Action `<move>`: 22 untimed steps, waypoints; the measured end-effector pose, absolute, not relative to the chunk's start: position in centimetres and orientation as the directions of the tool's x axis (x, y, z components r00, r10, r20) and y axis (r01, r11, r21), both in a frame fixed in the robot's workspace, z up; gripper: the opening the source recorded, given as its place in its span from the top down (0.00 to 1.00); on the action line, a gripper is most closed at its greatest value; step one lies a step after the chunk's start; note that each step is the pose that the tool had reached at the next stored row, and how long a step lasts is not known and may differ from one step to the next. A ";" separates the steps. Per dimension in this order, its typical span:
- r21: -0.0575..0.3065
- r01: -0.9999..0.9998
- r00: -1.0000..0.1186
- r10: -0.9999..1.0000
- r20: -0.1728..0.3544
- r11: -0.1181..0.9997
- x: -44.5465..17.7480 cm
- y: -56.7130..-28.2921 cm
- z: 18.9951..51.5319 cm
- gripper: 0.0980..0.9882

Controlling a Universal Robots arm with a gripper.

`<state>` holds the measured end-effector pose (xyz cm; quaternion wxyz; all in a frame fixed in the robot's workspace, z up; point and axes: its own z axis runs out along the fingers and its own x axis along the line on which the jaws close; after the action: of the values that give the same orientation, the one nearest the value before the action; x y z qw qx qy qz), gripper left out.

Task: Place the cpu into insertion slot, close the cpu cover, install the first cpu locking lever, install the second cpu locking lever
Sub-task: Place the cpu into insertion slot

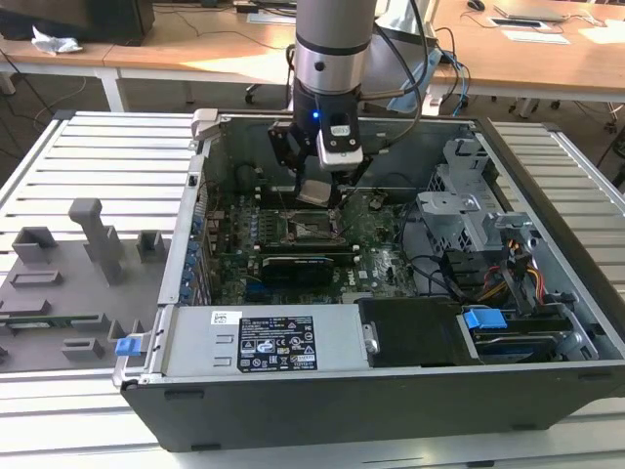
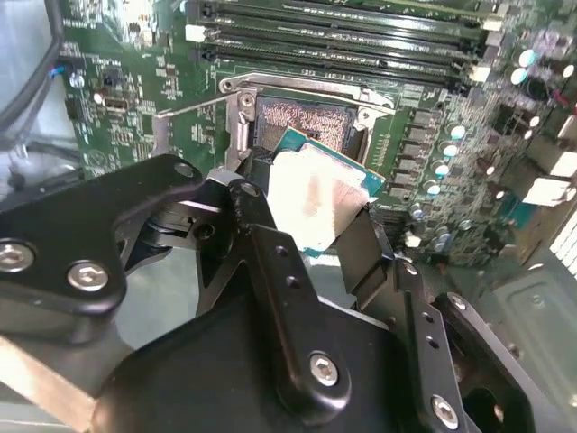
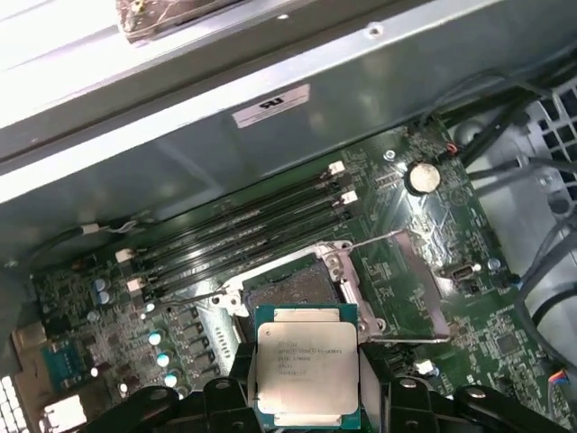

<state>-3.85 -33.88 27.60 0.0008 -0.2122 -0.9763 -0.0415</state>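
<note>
Cpu (image 3: 306, 365) held above insertion slot (image 3: 287, 290)
The chip (metal face showing in both wrist views) is clamped by its edges between the fingers of the gripper (image 3: 306, 395).

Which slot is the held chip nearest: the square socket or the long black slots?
The square socket, pins bare, sits right beside the chip held in the gripper. The long black slots lie beyond the socket, farther from the chip.

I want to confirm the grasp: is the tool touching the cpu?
Touching. In the first wrist view the tool is shut on the cpu, its fingers pressed against opposite edges with no gap.
</note>
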 end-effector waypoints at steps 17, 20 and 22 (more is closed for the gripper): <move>0.080 0.738 -0.673 0.739 0.018 0.670 -3.8 -33.9 27.2 0.50; 0.080 0.772 -0.633 0.774 0.018 0.630 -3.8 -33.9 27.2 0.50; 0.079 0.793 -0.607 0.794 0.018 0.604 -3.8 -33.9 27.1 0.50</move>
<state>-3.85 -33.89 27.12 -0.0096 -0.4429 -0.8956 -0.0396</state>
